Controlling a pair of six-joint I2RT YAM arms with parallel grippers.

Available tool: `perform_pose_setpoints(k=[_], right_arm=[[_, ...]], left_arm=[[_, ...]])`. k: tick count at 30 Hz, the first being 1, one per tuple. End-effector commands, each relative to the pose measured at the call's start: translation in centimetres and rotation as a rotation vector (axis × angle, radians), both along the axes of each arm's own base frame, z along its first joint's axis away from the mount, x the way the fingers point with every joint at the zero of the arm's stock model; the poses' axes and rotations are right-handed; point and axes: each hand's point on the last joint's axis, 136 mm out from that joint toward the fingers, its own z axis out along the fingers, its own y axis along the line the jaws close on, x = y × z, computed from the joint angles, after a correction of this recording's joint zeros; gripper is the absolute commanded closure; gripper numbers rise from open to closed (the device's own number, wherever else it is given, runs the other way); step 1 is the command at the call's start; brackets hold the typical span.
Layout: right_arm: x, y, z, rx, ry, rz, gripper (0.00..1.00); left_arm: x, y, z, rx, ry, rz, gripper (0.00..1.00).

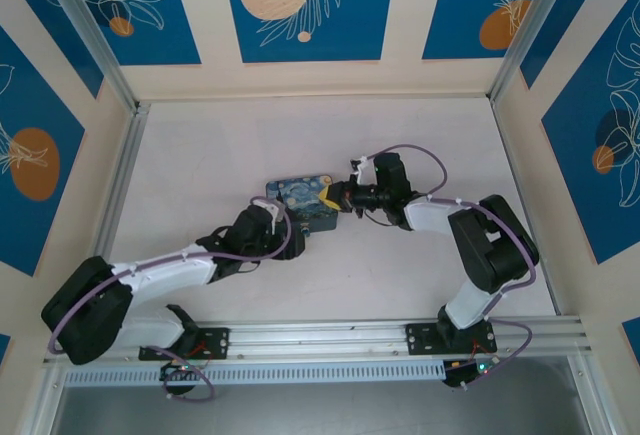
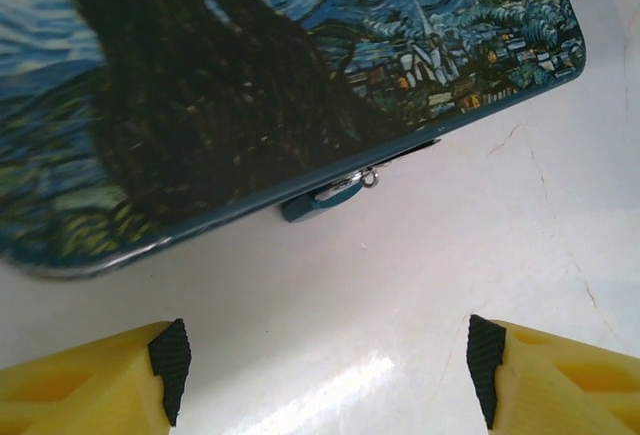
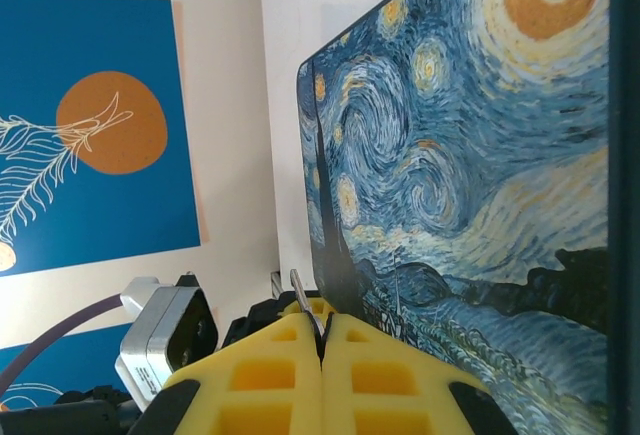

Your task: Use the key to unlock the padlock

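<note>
1. Left arm: reaches from the near-left base toward the table's centre, its wrist just near-left of the tin.
2. Left gripper: yellow fingers with black ribbed pads stand apart, released, with bare white tabletop between them. It grasps nothing and hangs over the table just near of the tin's edge.
3. Flat rectangular tin painted with a blue-and-yellow starry night scene: lies lid-up at the centre of the table, between the two grippers.
4. Small teal padlock: juts from the tin's near edge, with a small silvery metal fitting on it. It hangs from the tin's clasp, apart from the left fingers and roughly in line with the gap between them.
5. Thin silvery-grey metal key: a narrow blade sticks out from between the right gripper's fingertips. It sits close against the tin's right end; whether it touches the tin I cannot tell.
6. Right gripper: yellow fingers pressed together, clenched on the key. In the overhead view it meets the tin's right end.
</note>
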Motion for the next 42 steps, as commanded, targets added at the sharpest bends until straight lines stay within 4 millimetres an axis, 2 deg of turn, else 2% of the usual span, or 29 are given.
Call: perform_pose_setpoints(k=[1,15,24,29,37,42], right_arm=[[0.4,0.5,-0.1,-0.004,0.003,0.007,1.00],[2.0,0.5,-0.9,-0.028,0.029,-0.031,1.00],[2.4,0.1,-1.1,-0.035,0.037,-0.036,1.00],[2.5,0.0,-1.7,-0.038,0.048,-0.039,1.00],[2.6,0.0,-2.0,-0.040,0.054,-0.039,1.00],[2.7,-0.2,-2.0,-0.041,0.056,-0.044,1.00]], left_arm=[[0.6,-1.6,0.4,-0.033,-0.074,-0.053,0.31],[2.8,-3.6,-3.6,0.001,-0.095,-0.071,0.37],[4.8,-4.7,-4.6,-0.006,-0.144,-0.046,0.42],[5.3,-5.7,-4.4,-0.019,-0.154,-0.068,0.42],[5.5,-7.4,-2.2,-0.128,-0.159,-0.092,0.42],[5.5,-8.0,-1.8,-0.205,-0.139,-0.070,0.43]])
